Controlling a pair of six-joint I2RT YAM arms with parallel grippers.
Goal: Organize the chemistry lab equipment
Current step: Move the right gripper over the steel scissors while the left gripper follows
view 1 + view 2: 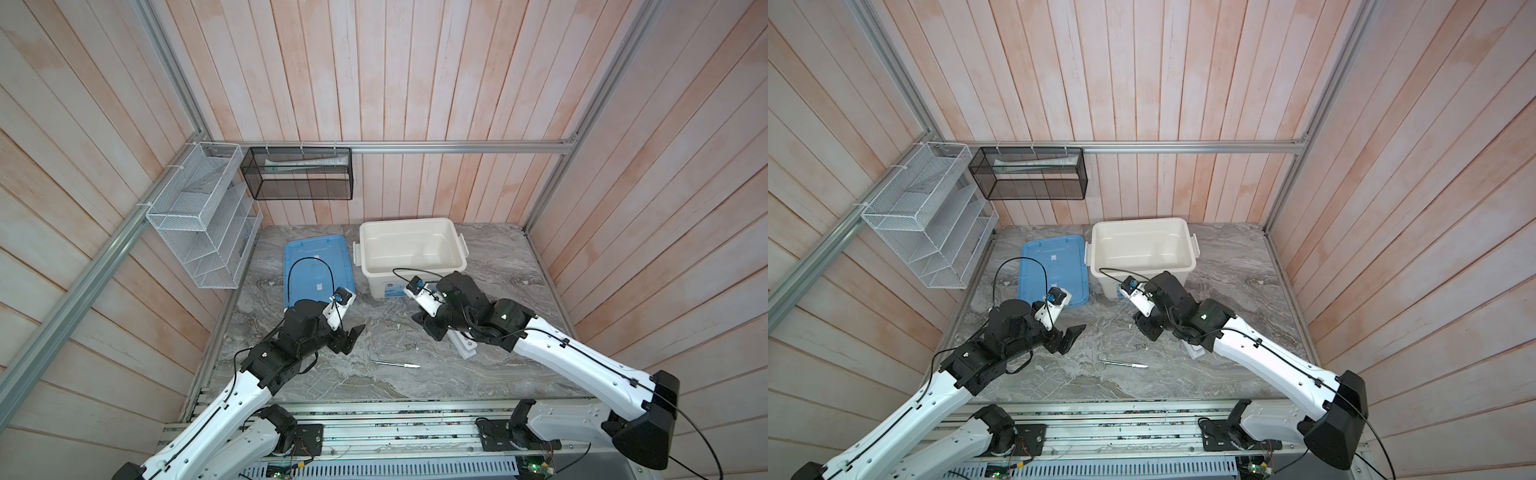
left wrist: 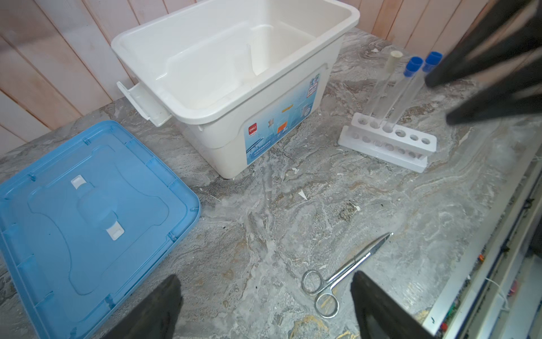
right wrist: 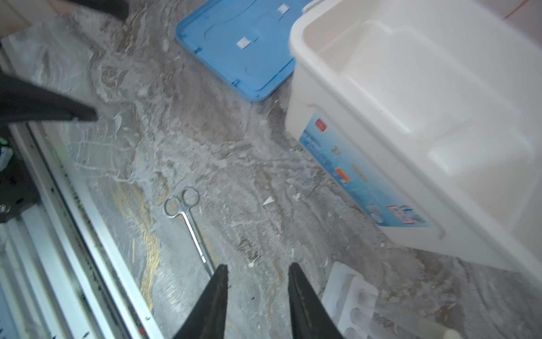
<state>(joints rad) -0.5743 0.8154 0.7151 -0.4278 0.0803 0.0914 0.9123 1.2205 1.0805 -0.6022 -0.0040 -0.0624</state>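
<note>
The open white plastic storage bin stands at the far middle of the grey marbled tabletop. The flat blue plastic lid lies just left of it, not touching. Toward the near middle lie the small steel scissors, rings left, tips right. Right of them, nearer than the bin, stands the white six-hole plastic rack, with three thin clear capped tubes upright in it. The white wire-mesh rack hangs on the left wall, the black wire-mesh basket on the far wall.
</note>
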